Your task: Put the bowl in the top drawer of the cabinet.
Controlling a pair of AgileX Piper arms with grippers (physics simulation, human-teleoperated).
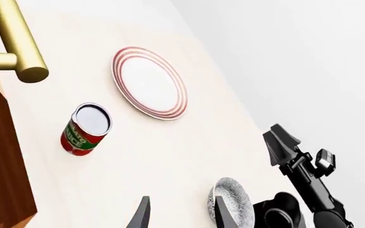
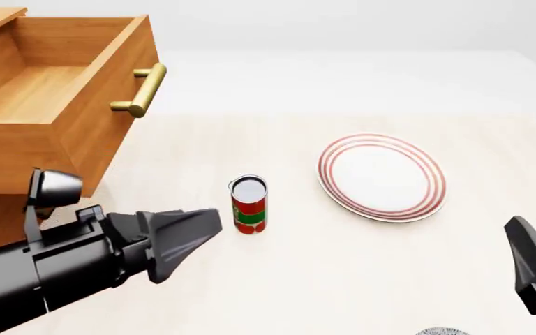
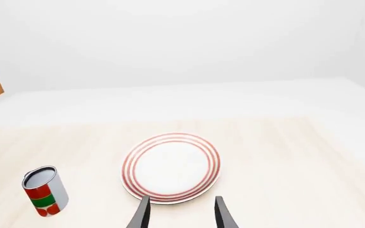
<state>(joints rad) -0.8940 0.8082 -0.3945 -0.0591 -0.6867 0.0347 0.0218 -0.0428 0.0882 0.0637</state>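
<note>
Left gripper [image 2: 214, 222] was seen nearest, jaws parted and empty; right gripper [image 3: 179, 211] likewise. Bowl [image 1: 232, 207], judged rigid, slick, breakable ceramic, would best be pinched across its rim.

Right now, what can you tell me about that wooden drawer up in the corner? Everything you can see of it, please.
The top drawer is a light-brown wooden box, pulled out and open toward the table, sticking out over the cabinet body below it. Its inside looks bare: plain wooden floor and walls, nothing in it that shows. On its front panel is a horizontal brass bar handle on two short posts. Neither tool touches it; the left tool is lower, out over the table and clear of it. Its far left part is cut off by the picture edge.
</note>
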